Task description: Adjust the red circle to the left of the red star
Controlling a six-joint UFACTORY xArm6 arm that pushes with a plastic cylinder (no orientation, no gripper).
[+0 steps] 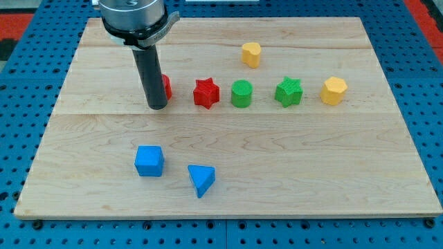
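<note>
Where your tool [157, 106] meets the table [291, 187], you see a plain rod holding nothing, its end just left of the red circle [166, 86] and hiding most of it. You find that circle left of the red star [206, 93], near it but apart. Rightward along the same row sit a green cylinder [241, 94], a green star [288, 91] and a yellow hexagon [333, 90]. Above the row lies another yellow block [251, 54]. Toward the view's bottom rest a blue cube [149, 161] and a blue triangle [201, 180].
</note>
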